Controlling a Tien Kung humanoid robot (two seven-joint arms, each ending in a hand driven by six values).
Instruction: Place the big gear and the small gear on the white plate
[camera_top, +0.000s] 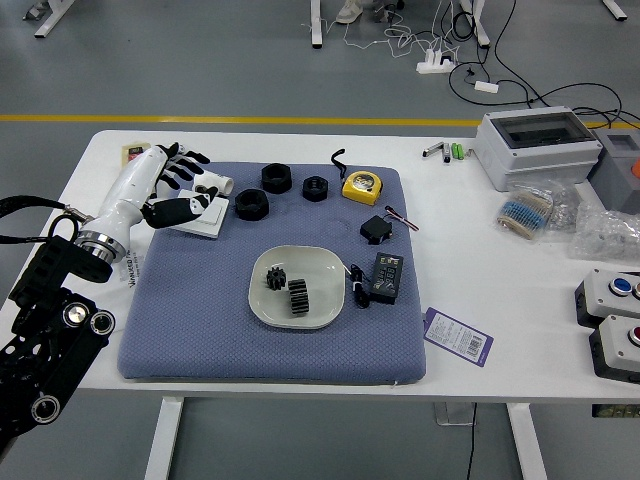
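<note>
The rounded, off-white plate (322, 270) in the centre of the frame sets off a small, toothed black gear (276, 278) and a big, ribbed black gear (299, 296). Under it, the flat slate-blue mat (210, 320) has a fine, even speckle. The chunky tape measure (361, 187) above is bright yellow with black, and the flat, rectangular card (458, 337) lower right is purple and white.

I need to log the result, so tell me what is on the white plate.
The small gear and the big gear are on the white plate, side by side. The patches of plate directly beneath them are covered and can't be seen.
</note>
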